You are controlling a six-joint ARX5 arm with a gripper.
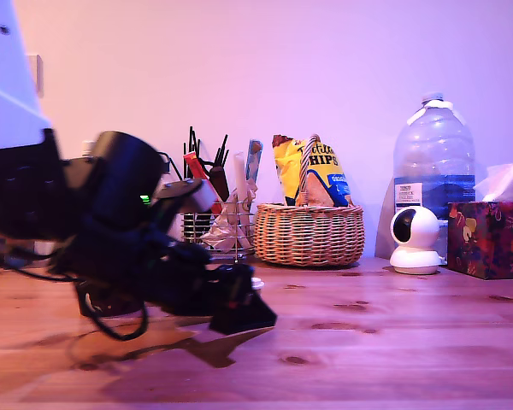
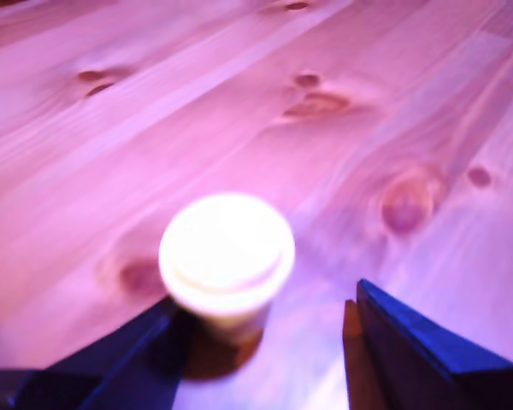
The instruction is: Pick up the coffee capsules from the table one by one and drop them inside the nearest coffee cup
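Observation:
In the wrist view a cream-white coffee capsule (image 2: pixel 227 256) stands upright on the wooden table (image 2: pixel 393 111), its bright flat top facing the camera. It sits between the two dark blue fingers of my gripper (image 2: pixel 263 312), close against one finger (image 2: pixel 137 350), with a wide gap to the other finger (image 2: pixel 419 350). The gripper is open. In the exterior view the black arm reaches low over the table and the gripper (image 1: pixel 242 311) hovers just above the wood; the capsule is largely hidden behind it there. The coffee cup is partly hidden behind the arm.
Along the back wall stand a wire holder with pens and utensils (image 1: pixel 215 224), a wicker basket with crisp bags (image 1: pixel 309 232), a large water bottle (image 1: pixel 433 171), a small white camera (image 1: pixel 415 240) and a patterned tissue box (image 1: pixel 489 237). A black cable (image 1: pixel 111 318) lies under the arm.

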